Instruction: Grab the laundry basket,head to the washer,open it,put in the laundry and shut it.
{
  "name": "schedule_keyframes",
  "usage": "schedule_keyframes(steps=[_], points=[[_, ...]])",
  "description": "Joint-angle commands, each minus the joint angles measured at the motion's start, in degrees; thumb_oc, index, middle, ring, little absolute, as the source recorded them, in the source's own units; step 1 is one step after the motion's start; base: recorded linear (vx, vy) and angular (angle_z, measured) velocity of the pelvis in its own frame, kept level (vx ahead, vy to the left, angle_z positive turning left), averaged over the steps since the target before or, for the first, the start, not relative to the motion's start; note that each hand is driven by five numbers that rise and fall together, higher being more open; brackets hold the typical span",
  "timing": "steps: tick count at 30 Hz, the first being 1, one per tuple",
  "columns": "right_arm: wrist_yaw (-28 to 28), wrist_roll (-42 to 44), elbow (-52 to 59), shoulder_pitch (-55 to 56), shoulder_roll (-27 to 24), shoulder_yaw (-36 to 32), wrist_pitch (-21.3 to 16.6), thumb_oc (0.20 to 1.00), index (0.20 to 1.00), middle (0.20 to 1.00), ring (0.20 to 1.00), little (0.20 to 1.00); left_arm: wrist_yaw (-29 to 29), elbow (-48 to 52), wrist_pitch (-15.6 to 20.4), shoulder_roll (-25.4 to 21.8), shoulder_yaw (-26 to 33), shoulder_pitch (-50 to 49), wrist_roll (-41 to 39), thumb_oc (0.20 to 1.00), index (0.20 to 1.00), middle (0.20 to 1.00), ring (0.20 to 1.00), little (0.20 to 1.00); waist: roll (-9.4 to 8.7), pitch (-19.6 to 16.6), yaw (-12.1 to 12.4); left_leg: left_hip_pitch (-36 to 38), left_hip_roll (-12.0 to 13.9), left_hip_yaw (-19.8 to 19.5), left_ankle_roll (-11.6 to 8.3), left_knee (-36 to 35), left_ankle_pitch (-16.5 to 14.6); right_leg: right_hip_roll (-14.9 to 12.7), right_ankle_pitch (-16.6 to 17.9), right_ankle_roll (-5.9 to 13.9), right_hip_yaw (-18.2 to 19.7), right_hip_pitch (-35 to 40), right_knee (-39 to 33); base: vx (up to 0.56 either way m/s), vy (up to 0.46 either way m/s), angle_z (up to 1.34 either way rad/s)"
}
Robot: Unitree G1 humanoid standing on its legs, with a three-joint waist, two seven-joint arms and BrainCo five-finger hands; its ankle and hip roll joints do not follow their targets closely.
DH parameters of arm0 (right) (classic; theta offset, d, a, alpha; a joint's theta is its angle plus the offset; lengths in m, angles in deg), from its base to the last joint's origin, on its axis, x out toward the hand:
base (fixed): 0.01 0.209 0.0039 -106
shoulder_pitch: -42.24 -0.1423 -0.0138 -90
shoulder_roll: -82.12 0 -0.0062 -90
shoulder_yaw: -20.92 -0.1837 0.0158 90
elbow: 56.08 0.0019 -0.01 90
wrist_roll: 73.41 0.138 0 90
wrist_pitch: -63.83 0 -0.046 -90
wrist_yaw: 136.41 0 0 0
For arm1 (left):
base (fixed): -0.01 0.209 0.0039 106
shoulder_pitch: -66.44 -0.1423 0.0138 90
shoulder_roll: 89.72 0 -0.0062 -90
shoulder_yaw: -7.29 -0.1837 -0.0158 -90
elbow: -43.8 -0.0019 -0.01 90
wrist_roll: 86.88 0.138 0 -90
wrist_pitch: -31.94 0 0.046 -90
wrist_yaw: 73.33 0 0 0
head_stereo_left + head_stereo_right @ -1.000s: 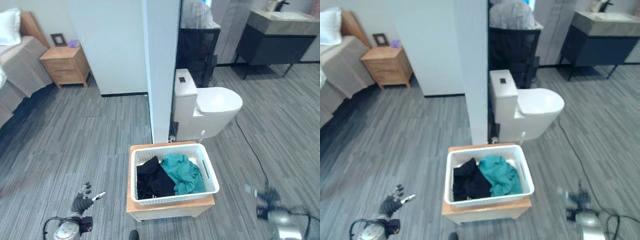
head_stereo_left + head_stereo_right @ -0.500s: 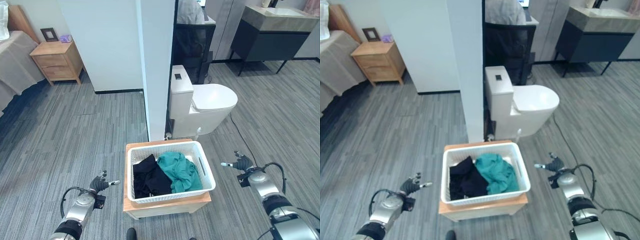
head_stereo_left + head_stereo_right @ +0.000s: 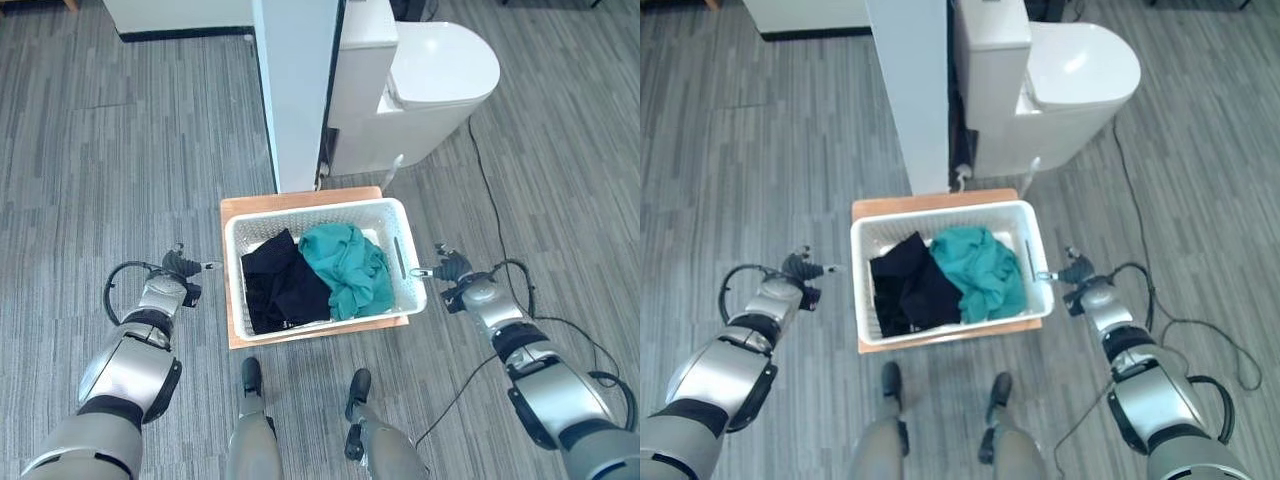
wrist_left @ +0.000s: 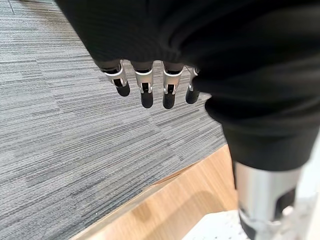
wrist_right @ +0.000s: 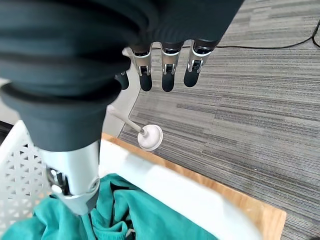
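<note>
Laundry basket (image 3: 318, 268) w/ black + teal clothes sits on the low wooden table (image 3: 300, 200), by the toilet (image 3: 440, 70). You've got the left hand (image 3: 180, 265) just off its left side, fingers relaxed, holding nothing; right hand (image 3: 452, 268) near the right rim, also open; thumb may touch it, can't tell. Bring both in level, curl under the rim evenly, lift straight. Vs half a sec ago: camera tipped down, hands closer to the basket.

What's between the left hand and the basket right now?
Bare grey floor and the edge of the wooden stand separate the left hand from the white basket, seen in both eye views.
</note>
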Motion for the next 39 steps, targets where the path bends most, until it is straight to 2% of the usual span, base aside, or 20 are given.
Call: schedule_keyframes(steps=[1, 16, 20, 29, 31, 33, 35, 39], points=[[-1.87, 1.25, -1.20, -2.76, -1.41, 1.20, -3.18, 1.000, 1.000, 1.000, 1.000, 1.000, 1.74, -4.52, 1.68, 0.32, -3.26, 5.34, -0.01, 1.000, 1.000, 1.000, 1.000, 1.000, -0.98, -1.51, 0.55, -0.96, 1.56, -1.51, -0.20, 1.84, -0.47, -5.56, -1.15, 3.44, 2.19, -2.89, 3.87, 0.00, 0.000, 0.00], [-1.63, 1.40, -6.86, -8.85, 0.58, 4.83, -2.87, 1.000, 1.000, 1.000, 1.000, 1.000, 2.35, -6.05, 1.45, 3.30, -6.01, 10.79, -0.42, 1.000, 1.000, 1.000, 1.000, 1.000, -0.93, 1.30, 0.52, -2.77, 1.52, -1.27, -0.33, 1.40, 0.41, -5.74, 0.10, 3.63, 2.24, -4.77, 3.23, 0.00, 0.002, 0.00], [-1.43, 0.93, -8.38, -9.61, 0.91, 5.84, -2.63, 1.000, 1.000, 1.000, 1.000, 1.000, 2.43, -4.95, 1.63, 2.79, -6.36, 11.56, -2.00, 1.000, 1.000, 1.000, 1.000, 1.000, -0.24, 1.08, 0.76, -2.92, 1.43, -1.20, -0.27, 1.29, 0.55, -5.89, -0.06, 3.57, 2.16, -4.78, 3.12, 0.00, 0.000, 0.00], [-1.34, -0.44, -5.35, -6.02, -1.60, 4.36, -3.16, 1.000, 1.000, 1.000, 1.000, 1.000, 3.42, -0.57, 1.47, -1.38, -9.01, 10.94, 3.85, 1.000, 1.000, 1.000, 1.000, 1.000, 1.65, 0.27, 1.52, -1.98, 0.86, -1.40, 0.07, 2.48, -0.65, -6.12, -1.25, 3.43, 2.04, -3.79, 4.22, 0.02, 0.003, 0.00], [-1.20, -1.04, -4.97, -4.98, -2.75, 3.62, -3.26, 1.000, 1.000, 1.000, 1.000, 1.000, 2.17, 1.45, 1.24, -1.91, -10.51, 9.79, 5.48, 1.000, 1.000, 1.000, 1.000, 1.000, 2.71, -0.15, 1.89, -1.83, 0.80, -1.43, 0.17, 3.23, -1.19, -6.29, -1.80, 3.39, 1.90, -3.42, 4.56, 0.02, 0.007, 0.01], [-1.04, -1.18, -4.77, -4.82, -3.11, 3.42, -3.16, 1.000, 1.000, 1.000, 1.000, 1.000, 1.42, 1.79, 1.13, -1.96, -10.99, 9.37, 5.62, 1.000, 1.000, 1.000, 1.000, 1.000, 2.97, -0.29, 2.00, -1.79, 0.77, -1.46, 0.19, 3.45, -1.33, -6.25, -1.94, 3.38, 1.85, -3.31, 4.65, 0.02, 0.015, 0.04], [-0.55, -0.97, -5.74, -4.96, -3.96, 3.14, -2.93, 1.000, 1.000, 1.000, 1.000, 1.000, -1.43, 1.11, 1.01, -0.83, -12.48, 8.20, 4.36, 1.000, 1.000, 1.000, 1.000, 1.000, 3.78, -0.69, 2.08, -1.58, 0.72, -1.47, 0.23, 4.18, -1.69, -6.34, -2.26, 3.28, 1.84, -2.90, 4.81, 0.04, 0.024, 0.03], [-0.80, -0.03, -7.22, -4.60, -4.40, 2.92, -3.05, 1.000, 1.000, 1.000, 1.000, 1.000, -1.77, 3.51, 1.94, 1.71, -12.00, 8.16, -4.15, 1.000, 1.000, 1.000, 1.000, 1.000, 4.61, -1.02, 2.12, -1.53, 0.68, -1.85, 0.35, 5.16, -2.15, -6.28, -2.68, 3.07, 1.78, -2.37, 5.09, 0.00, 0.000, 0.00]])
